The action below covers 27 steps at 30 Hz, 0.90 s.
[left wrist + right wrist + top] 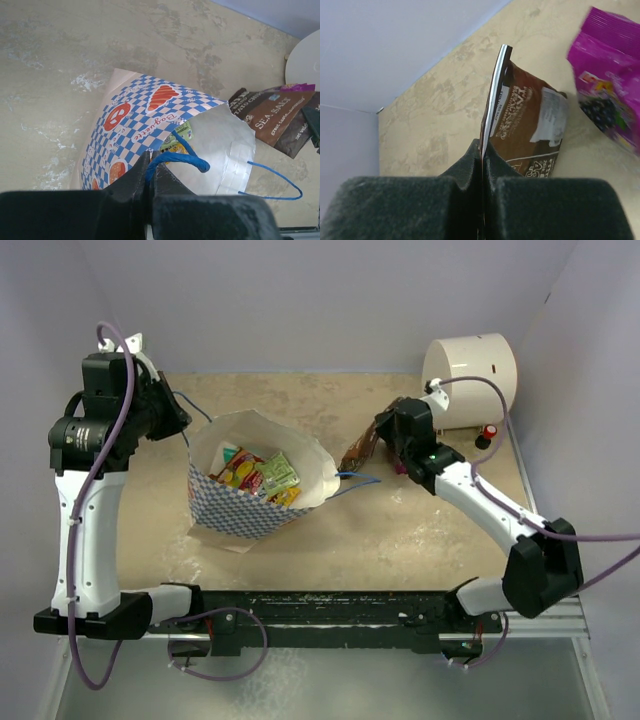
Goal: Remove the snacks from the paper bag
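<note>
The paper bag [235,512] lies tilted on the table with its mouth facing up, and several small yellow, green and red snack packs [258,473] lie inside. My left gripper [150,167] is shut on the bag's blue cord handle [175,159] at the back-left rim of the bag [135,125]. Right of the bag, my right gripper [482,150] is shut on the top edge of a dark brown packet [530,120], which hangs just above the table. A magenta pouch [607,95] lies beside it. In the top view the right gripper [380,435] holds that brown packet [360,450].
A large cream cylinder [470,370] stands at the back right with a small red-capped object [490,432] in front of it. The bag's second blue handle [275,175] trails on the table.
</note>
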### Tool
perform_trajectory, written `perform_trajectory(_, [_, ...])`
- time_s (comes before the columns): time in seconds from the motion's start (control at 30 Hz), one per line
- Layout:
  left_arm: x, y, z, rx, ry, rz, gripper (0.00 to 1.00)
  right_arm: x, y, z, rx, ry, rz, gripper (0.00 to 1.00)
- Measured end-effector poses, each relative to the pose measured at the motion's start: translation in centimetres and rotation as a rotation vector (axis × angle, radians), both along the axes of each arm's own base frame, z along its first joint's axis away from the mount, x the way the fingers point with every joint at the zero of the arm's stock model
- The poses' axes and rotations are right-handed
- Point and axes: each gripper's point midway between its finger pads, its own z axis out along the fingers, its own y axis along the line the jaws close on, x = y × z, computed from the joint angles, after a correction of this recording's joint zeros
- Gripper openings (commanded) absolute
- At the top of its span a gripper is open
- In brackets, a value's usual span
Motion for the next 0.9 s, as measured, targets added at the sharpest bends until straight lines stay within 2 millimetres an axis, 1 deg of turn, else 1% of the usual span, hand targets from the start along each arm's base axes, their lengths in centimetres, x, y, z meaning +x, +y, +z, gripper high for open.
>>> perform_trajectory(0.13, [0.0, 0.0, 0.5, 0.014, -0.017, -0.013, 0.0, -2.1, -1.8, -1.2, 0.037, 0.045, -0.007, 0.0])
perform_trajectory(0.27, [0.3, -0.4, 1.0, 0.029, -0.04, -0.052, 0.0, -4.7, -3.1, -3.5, 0.032, 0.105, 0.0, 0.0])
perform_trajectory(0.33, [0.6, -1.3, 1.2, 0.04, -0.053, -0.101, 0.0, -6.3, -3.5, -4.7, 0.025, 0.144, 0.013, 0.0])
perform_trajectory(0.37, [0.7, -1.8, 1.2, 0.05, -0.06, -0.133, 0.0, -7.3, -3.8, -5.7, 0.018, 0.173, 0.019, 0.0])
perform_trajectory(0.5, [1.1, -3.7, 1.5, 0.091, -0.093, -0.237, 0.0, -11.3, -5.6, -9.1, -0.02, 0.276, 0.011, 0.0])
perform_trajectory(0.67, [0.9, -5.9, 1.7, 0.142, -0.127, -0.352, 0.0, -15.4, -7.3, -12.6, -0.026, 0.381, -0.005, 0.01])
perform_trajectory(0.73, [0.7, -6.7, 1.9, 0.15, -0.141, -0.388, 0.0, -16.7, -7.6, -14.0, -0.023, 0.429, -0.012, 0.05])
perform_trajectory(0.8, [0.5, -7.2, 1.8, 0.149, -0.151, -0.412, 0.0, -17.5, -7.9, -14.9, -0.019, 0.465, -0.027, 0.11])
perform_trajectory(0.9, [-0.4, -7.5, 1.3, 0.135, -0.15, -0.437, 0.0, -18.6, -8.4, -15.8, -0.01, 0.51, -0.049, 0.19])
